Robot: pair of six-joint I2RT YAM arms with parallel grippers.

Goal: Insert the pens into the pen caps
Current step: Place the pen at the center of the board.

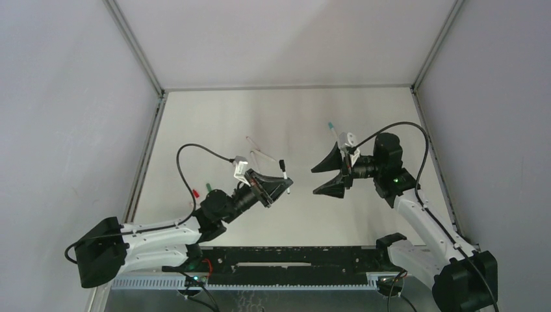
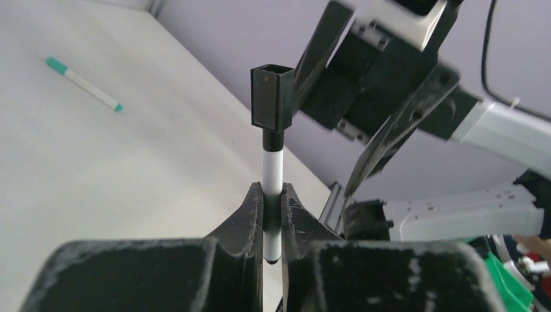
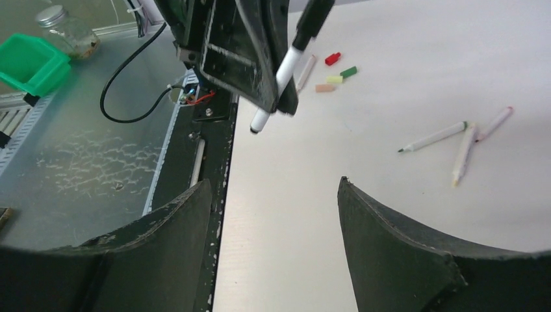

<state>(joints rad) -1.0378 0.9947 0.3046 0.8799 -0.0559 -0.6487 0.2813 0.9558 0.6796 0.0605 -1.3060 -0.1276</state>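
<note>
In the left wrist view the left gripper (image 2: 273,190) leaves the whole black pen (image 2: 273,166) in view between its closed fingers (image 2: 247,218). The right gripper (image 2: 323,146) behind is blurred and cut off by the top edge. In the right wrist view the black cap (image 3: 312,23) runs past the top edge. From above, the loose caps (image 1: 196,193) and loose pens (image 1: 260,155) are small but can be told apart.
</note>
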